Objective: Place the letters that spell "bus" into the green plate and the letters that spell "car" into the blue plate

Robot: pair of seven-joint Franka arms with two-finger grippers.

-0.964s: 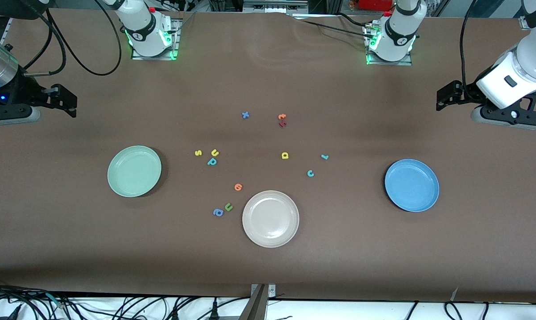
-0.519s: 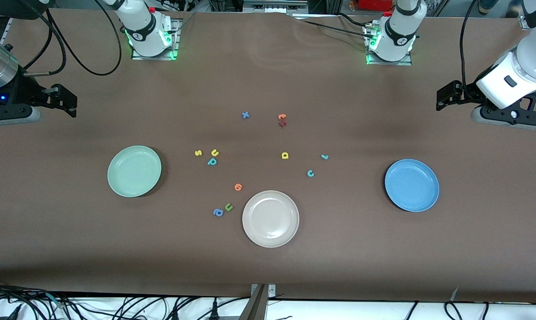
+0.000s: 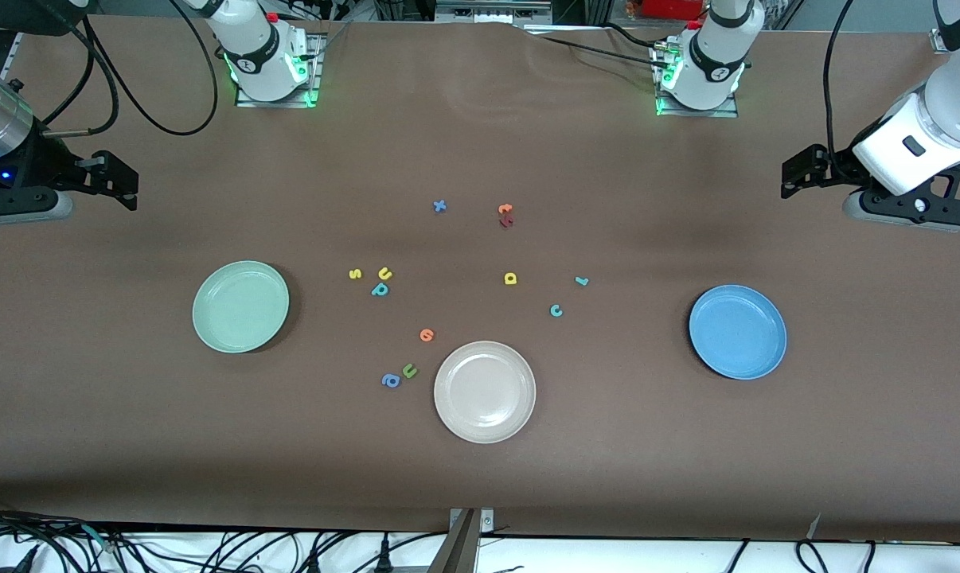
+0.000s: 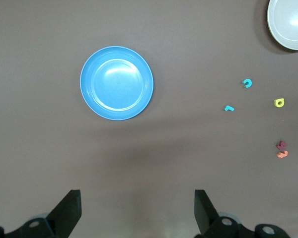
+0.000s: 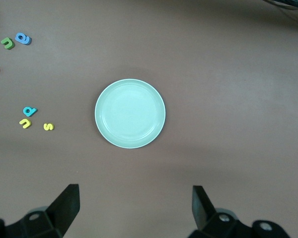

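Both arms wait raised at the table's ends, wrists bent so the cameras look down. The left gripper (image 4: 135, 210) hangs with fingers spread wide and empty above bare table near the blue plate (image 3: 738, 332). The right gripper (image 5: 133, 210), equally spread and empty, hangs near the green plate (image 3: 240, 306). Yellow "s" (image 3: 355, 274), yellow "u" (image 3: 384, 273) and teal "b" (image 3: 380, 290) cluster beside the green plate; yellow "a" (image 3: 510, 278), teal "c" (image 3: 556, 310) and teal "r" (image 3: 581, 280) lie toward the blue plate.
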